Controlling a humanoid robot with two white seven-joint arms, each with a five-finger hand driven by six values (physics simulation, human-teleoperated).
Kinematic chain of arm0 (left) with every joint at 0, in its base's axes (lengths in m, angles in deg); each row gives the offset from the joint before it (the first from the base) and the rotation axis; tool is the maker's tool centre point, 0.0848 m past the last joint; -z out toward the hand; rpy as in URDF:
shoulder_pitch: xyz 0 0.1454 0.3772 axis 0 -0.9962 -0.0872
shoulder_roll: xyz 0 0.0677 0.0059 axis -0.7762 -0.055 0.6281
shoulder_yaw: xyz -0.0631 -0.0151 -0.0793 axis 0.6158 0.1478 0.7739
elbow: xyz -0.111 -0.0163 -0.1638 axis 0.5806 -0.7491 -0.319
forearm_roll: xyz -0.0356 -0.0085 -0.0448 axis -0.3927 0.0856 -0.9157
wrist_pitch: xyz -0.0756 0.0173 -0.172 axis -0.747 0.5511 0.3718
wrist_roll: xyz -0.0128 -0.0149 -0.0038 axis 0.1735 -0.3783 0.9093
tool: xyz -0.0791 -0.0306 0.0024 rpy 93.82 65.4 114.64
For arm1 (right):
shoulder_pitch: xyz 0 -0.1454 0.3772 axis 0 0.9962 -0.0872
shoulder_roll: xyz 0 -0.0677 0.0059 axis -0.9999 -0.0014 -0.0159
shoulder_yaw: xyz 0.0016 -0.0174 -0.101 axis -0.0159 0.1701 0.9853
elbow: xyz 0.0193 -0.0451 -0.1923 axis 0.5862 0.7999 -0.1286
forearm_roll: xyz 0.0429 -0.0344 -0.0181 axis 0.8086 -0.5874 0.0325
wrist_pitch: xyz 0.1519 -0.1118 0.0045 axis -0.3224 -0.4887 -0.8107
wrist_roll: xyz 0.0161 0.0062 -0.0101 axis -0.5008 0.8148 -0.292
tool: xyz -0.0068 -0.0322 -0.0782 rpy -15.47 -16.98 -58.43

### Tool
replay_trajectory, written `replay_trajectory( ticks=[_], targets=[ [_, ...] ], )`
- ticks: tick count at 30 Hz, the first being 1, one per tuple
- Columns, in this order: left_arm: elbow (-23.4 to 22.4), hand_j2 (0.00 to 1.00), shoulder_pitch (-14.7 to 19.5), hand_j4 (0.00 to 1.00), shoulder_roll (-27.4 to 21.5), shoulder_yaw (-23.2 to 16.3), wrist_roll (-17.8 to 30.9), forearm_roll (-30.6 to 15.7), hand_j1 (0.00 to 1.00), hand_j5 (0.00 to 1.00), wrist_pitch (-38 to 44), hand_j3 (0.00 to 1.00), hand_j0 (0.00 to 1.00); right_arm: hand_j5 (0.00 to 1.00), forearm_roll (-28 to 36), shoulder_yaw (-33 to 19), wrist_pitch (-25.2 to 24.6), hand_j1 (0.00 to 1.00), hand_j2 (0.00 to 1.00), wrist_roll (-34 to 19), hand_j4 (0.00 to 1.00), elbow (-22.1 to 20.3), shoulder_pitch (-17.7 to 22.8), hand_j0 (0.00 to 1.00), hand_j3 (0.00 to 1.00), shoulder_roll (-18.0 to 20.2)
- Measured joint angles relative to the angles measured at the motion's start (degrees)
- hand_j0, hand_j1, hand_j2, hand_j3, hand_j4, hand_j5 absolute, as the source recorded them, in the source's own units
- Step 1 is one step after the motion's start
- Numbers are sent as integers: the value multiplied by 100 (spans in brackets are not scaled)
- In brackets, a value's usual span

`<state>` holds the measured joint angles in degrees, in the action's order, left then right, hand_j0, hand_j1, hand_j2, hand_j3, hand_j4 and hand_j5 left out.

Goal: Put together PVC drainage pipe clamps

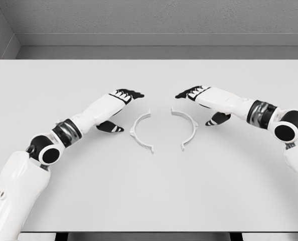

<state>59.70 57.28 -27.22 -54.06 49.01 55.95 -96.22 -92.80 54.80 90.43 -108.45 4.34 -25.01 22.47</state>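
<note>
Two white half-ring clamp pieces lie flat on the white table (149, 196), facing each other with a gap between them. The left clamp half (139, 132) curves open to the right; the right clamp half (188, 128) curves open to the left. My left hand (124, 103) hovers just left of and behind the left half, fingers stretched out, thumb hanging below, holding nothing. My right hand (199, 100) mirrors it beside the right half, fingers extended toward the centre, also holding nothing. Neither hand touches a clamp piece.
A grey wall runs behind the table's far edge (149, 59). The table's front edge is near the bottom of the head view.
</note>
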Motion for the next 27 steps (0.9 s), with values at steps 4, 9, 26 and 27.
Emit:
replay_trajectory(
  ticks=[4, 9, 26, 27],
  targets=[
    [64, 100, -18, 100, -7, -20, 0, 5, 100, 100, -1, 100, 100, 100, -70, 11, 2, 100, 100, 0, 100, 160, -44, 100, 100, -104],
    [122, 100, -35, 100, 16, -52, 0, 10, 100, 100, -1, 100, 100, 100, -176, 18, 2, 100, 100, 0, 100, 276, -97, 100, 100, -248],
    [135, 100, -18, 100, 251, -175, 0, 67, 100, 100, 14, 100, 100, 100, -338, 123, 2, 100, 100, 0, 100, 561, -273, 100, 100, -480],
    [135, 100, -18, 100, 262, -182, 0, 67, 100, 100, 15, 100, 100, 100, -338, 117, 2, 100, 100, 0, 100, 564, -273, 100, 100, -478]
  ],
)
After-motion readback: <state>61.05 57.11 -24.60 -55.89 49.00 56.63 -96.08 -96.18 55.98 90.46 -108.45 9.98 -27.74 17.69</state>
